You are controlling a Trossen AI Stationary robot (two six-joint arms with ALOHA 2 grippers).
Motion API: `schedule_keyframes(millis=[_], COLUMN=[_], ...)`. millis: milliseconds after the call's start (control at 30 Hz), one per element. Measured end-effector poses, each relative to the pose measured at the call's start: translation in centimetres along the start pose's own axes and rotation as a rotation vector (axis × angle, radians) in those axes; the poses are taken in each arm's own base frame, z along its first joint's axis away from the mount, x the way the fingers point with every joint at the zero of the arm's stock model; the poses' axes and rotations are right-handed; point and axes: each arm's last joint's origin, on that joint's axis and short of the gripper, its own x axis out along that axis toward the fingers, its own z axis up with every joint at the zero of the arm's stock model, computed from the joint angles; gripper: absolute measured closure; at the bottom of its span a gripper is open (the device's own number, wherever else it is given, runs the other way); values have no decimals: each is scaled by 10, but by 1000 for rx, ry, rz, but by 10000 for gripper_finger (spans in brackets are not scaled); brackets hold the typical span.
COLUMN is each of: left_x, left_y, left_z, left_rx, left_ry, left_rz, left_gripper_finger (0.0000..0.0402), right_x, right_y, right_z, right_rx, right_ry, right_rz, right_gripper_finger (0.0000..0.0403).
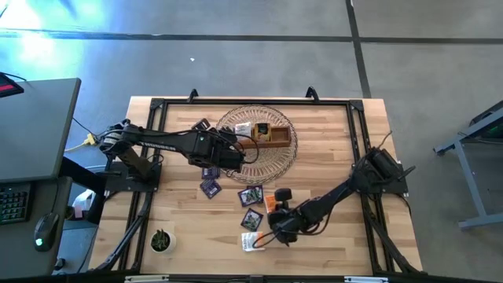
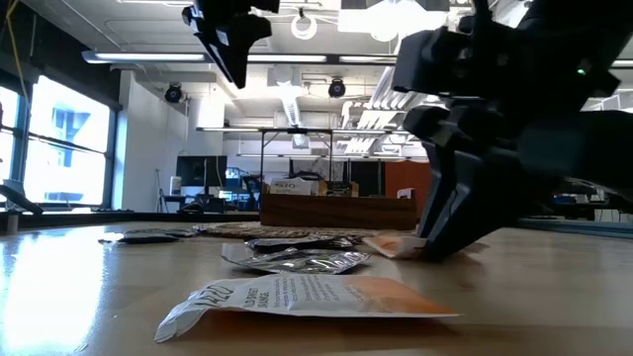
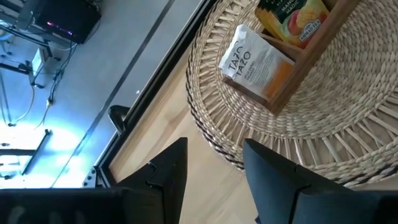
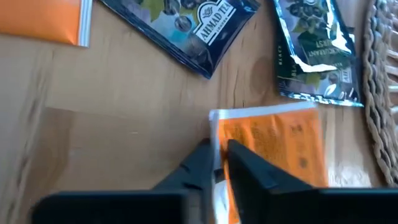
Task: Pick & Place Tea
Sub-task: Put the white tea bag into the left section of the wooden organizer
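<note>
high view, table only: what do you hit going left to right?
Potted plant → left gripper at the basket's rim → wooden box in the basket → right gripper down on an orange sachet → right arm's base.

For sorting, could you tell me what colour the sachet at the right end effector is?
Orange sachet, clearest in the right wrist view.

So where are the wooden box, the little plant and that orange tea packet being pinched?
wooden box [image 1: 269,135], high view, its middle.
little plant [image 1: 161,240], high view, its leaves.
orange tea packet [image 4: 280,146], right wrist view, its printed face.
</note>
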Motion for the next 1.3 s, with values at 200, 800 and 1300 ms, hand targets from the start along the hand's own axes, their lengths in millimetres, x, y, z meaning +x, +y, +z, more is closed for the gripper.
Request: schedule_keyframes(millis=[200,800,1300], left_x=[-13,-87,-86], left_y=[7,17,17], left_z=[-11,-56,-55], left_rx=[-6,-123,-117], left_ry=[22,-192,-201], left_rz=[4,-123,-113], left_gripper_finger=[250,250,250], right_x=[-2,-30,15], right_y=[-9,-163,-289], right_z=[3,49,19], right_rx=[-117,-166,54], right_ry=[-12,-322,-485], right_rz=[-9,-216,-54], right_gripper_finger=[391,400,402])
